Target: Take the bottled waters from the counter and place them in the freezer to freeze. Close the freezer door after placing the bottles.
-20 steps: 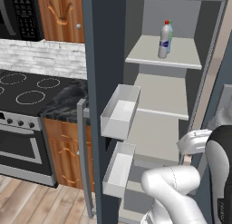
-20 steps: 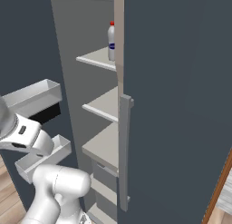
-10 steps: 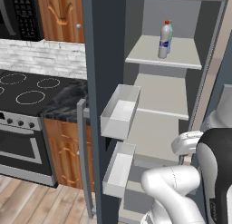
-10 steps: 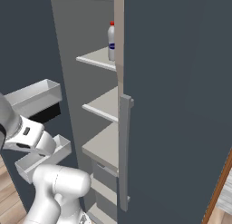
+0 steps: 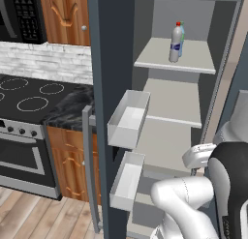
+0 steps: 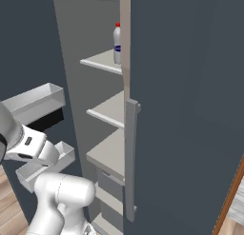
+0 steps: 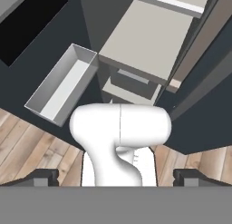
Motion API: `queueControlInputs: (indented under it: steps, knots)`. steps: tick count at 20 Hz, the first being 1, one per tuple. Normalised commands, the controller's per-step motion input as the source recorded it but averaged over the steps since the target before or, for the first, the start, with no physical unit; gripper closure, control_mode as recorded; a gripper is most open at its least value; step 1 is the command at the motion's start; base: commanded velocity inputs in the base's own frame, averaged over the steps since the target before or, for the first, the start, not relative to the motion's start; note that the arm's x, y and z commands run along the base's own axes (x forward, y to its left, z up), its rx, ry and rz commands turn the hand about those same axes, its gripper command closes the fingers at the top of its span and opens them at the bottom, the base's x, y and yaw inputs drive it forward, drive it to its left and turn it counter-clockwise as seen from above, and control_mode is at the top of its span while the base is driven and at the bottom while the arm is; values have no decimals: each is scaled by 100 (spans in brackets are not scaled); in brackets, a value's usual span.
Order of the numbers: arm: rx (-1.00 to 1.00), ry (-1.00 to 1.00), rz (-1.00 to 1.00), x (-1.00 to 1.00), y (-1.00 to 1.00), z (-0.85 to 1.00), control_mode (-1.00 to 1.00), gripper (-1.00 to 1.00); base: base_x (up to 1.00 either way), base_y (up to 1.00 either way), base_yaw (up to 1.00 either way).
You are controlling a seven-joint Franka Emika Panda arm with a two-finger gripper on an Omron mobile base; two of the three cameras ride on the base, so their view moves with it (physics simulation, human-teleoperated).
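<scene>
Light grey shelves fill the open freezer (image 5: 174, 112) in front of you, and on the top shelf (image 5: 186, 56) stand the bottled waters (image 5: 176, 42): from the left base view you see the red-capped bottle in front with a sliver of green cap just behind it, the two touching or nearly so. The right base view gives you the red-capped bottle (image 6: 117, 44) at the edge of that same shelf, half cut off by the pale edge of the right-hand door (image 6: 186, 110), which takes up most of that side with its long grey handle (image 6: 130, 158). The left base view shows the freezer door (image 5: 109, 112) standing open edge-on, two white bins (image 5: 128, 118) on its inner side, and adds what the others lack: beyond it the black marble worktop (image 5: 72, 110) beside the black stovetop (image 5: 29, 95) on reddish-brown cabinets (image 5: 72, 160). In the hand view you look down past the arm's white body at the lower bin (image 7: 63, 85), a bare shelf (image 7: 147, 39), drawers below it and the wooden floor (image 7: 27, 146). There the gripper (image 7: 116, 177) shows its two dark fingertips (image 7: 43, 177) far apart at the bottom corners, spread fully wide with nothing between them.
</scene>
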Motion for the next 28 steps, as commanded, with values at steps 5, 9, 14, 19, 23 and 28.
queueControlInputs:
  steps: [5,9,14,19,23,28]
  knots:
    - [0,0,0,0,0,0,-100,-100,0,0,0]
    - [0,2,0,1,0,0,-100,-100,0,0,0]
    - [0,0,0,0,0,0,-100,-100,0,0,0]
    - [0,0,0,-1,0,0,-100,-100,0,0,0]
    - [0,0,0,-4,0,0,100,-100,-26,0,-2]
    - [0,0,0,0,0,0,100,-100,-35,3,-5]
